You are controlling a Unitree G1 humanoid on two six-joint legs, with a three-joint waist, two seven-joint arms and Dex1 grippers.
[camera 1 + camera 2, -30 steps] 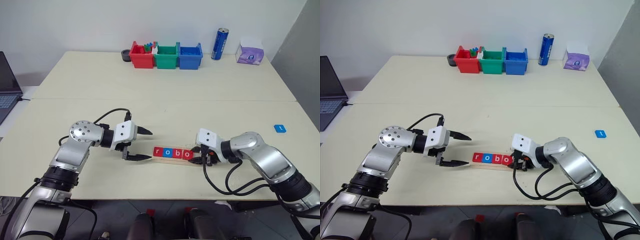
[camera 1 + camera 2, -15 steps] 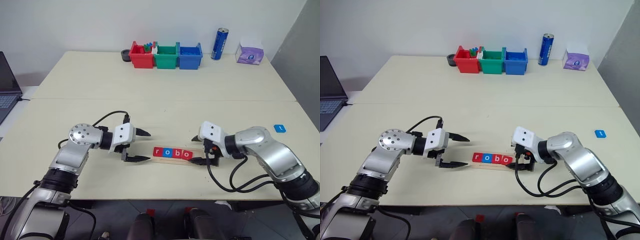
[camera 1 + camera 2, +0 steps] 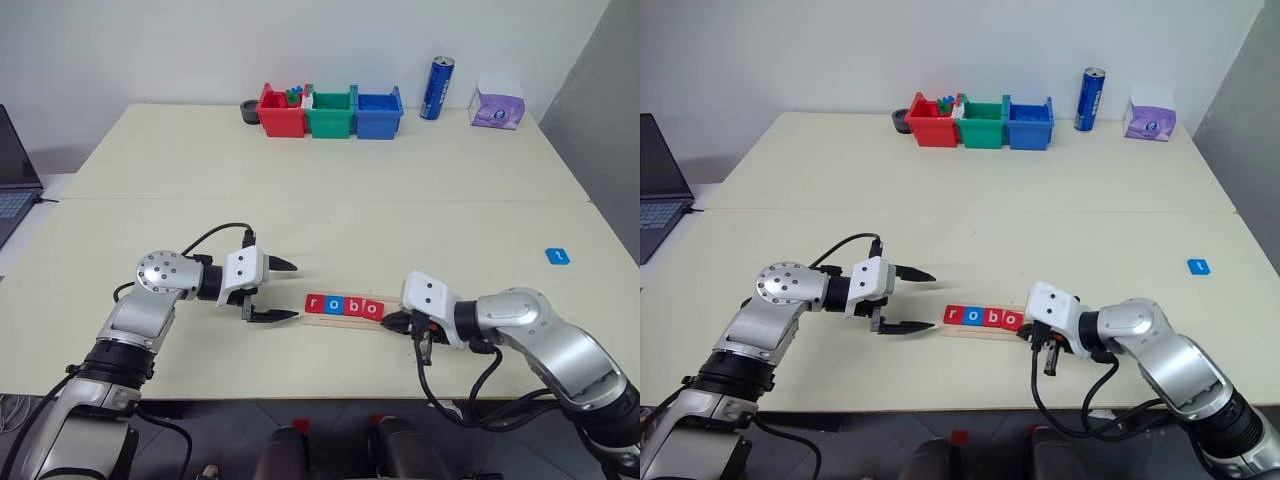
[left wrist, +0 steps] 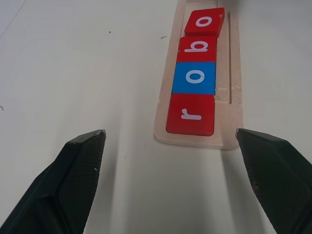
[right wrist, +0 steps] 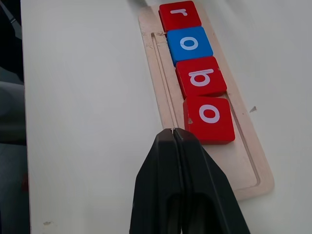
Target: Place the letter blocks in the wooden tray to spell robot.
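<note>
The wooden tray (image 3: 345,321) lies near the table's front edge. In it, left to right, sit a red r (image 3: 315,304), a blue o (image 3: 333,305), a red b (image 3: 352,306) and a red o (image 3: 372,308) that is slightly askew (image 5: 209,118). A blue t block (image 3: 558,256) lies alone on the table at the far right. My left gripper (image 3: 296,290) stands open just left of the tray, its fingers (image 4: 73,175) just short of the tray's end. Just off the tray's right end is my right gripper (image 3: 388,322), shut and empty (image 5: 173,130).
Red (image 3: 283,112), green (image 3: 332,113) and blue (image 3: 380,112) bins stand in a row at the back, with a blue can (image 3: 435,88) and a tissue box (image 3: 498,105) to their right. A laptop (image 3: 10,170) sits at the left edge.
My right gripper has let go at the tray's right end, drawn back toward the table's front edge and shut. The left gripper has stayed where it was, open.
</note>
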